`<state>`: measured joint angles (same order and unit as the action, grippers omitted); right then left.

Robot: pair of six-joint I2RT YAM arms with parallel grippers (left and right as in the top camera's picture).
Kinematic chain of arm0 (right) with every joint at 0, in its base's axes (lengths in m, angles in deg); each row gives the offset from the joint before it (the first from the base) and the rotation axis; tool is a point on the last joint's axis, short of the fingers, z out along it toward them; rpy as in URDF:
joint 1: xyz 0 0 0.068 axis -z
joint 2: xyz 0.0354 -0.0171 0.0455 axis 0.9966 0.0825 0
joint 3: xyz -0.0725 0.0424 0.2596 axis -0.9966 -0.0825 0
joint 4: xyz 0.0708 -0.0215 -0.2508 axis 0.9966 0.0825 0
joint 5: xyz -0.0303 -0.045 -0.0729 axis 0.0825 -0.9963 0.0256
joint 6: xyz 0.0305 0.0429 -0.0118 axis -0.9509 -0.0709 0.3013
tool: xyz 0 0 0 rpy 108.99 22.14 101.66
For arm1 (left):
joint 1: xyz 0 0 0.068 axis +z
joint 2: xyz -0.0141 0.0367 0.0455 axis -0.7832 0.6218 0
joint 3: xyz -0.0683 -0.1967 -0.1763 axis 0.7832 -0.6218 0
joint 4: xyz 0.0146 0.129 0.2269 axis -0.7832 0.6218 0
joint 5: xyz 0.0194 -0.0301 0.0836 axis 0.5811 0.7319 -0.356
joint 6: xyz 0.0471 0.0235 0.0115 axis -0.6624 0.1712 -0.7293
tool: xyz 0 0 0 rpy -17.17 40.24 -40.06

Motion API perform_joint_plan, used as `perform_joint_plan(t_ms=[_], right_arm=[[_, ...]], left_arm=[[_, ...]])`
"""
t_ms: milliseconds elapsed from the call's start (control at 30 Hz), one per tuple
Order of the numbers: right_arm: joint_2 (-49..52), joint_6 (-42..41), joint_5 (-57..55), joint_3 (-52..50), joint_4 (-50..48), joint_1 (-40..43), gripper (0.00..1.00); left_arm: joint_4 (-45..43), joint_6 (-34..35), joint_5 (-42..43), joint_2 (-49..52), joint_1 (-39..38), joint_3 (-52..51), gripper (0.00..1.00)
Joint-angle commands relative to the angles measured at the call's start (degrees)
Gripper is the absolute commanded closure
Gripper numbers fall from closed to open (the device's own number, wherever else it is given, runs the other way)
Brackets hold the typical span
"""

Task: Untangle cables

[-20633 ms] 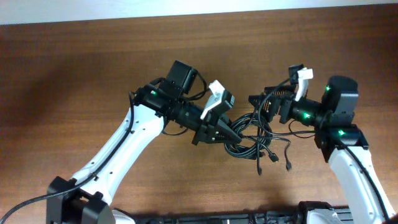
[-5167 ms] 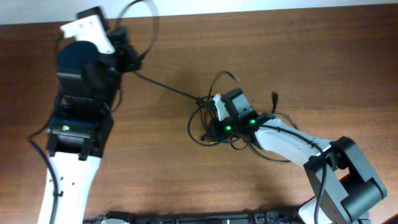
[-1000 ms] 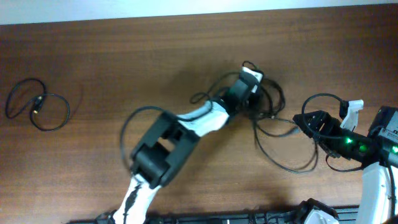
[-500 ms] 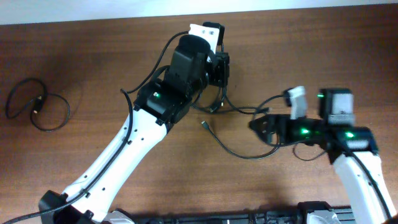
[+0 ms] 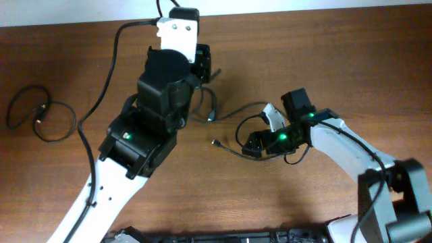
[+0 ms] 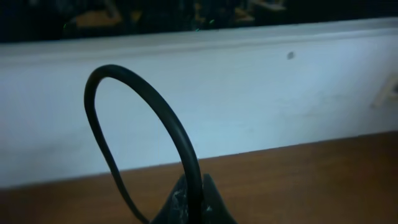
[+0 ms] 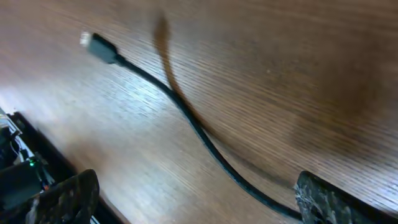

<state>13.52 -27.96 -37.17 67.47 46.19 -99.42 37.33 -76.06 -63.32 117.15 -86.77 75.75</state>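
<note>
Our left gripper (image 6: 194,200) is pinched together on a black cable (image 6: 155,106), whose loop arches above its fingers. Our right gripper (image 5: 252,146) stands wide apart over a second cable (image 7: 186,121) lying on the wooden table (image 5: 337,67), right of centre. A third cable (image 5: 42,111) lies coiled at the left.

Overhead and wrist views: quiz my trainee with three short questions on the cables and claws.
1. True or false: the left claw is shut on a looped cable.
2. Where does the coiled cable lie? A) far left on the table B) at the front edge C) hanging in the air
3. Fill in: the right claw is ___ over a third cable, whose plug rests on the table.
Key: 1 true; 2 A; 3 open.
</note>
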Motion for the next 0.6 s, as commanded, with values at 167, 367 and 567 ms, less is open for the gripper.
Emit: perform_joint_plan(t_ms=[167,367,567], right_arm=[[1.16,-0.2,0.22,0.44,-8.22,-0.52,0.01],[1.16,-0.2,-0.24,0.44,-31.43,-8.17,0.0],[1.16,-0.22,-13.46,0.44,-32.59,-19.41,0.07]], left_arm=[[-3.3,-0.83,-3.72,-1.55,0.15,0.33,1.0],[0.42,1.66,-3.89,-0.79,0.15,0.31,1.0],[7.15,2.43,-11.21,5.73,0.2,0.26,0.97]])
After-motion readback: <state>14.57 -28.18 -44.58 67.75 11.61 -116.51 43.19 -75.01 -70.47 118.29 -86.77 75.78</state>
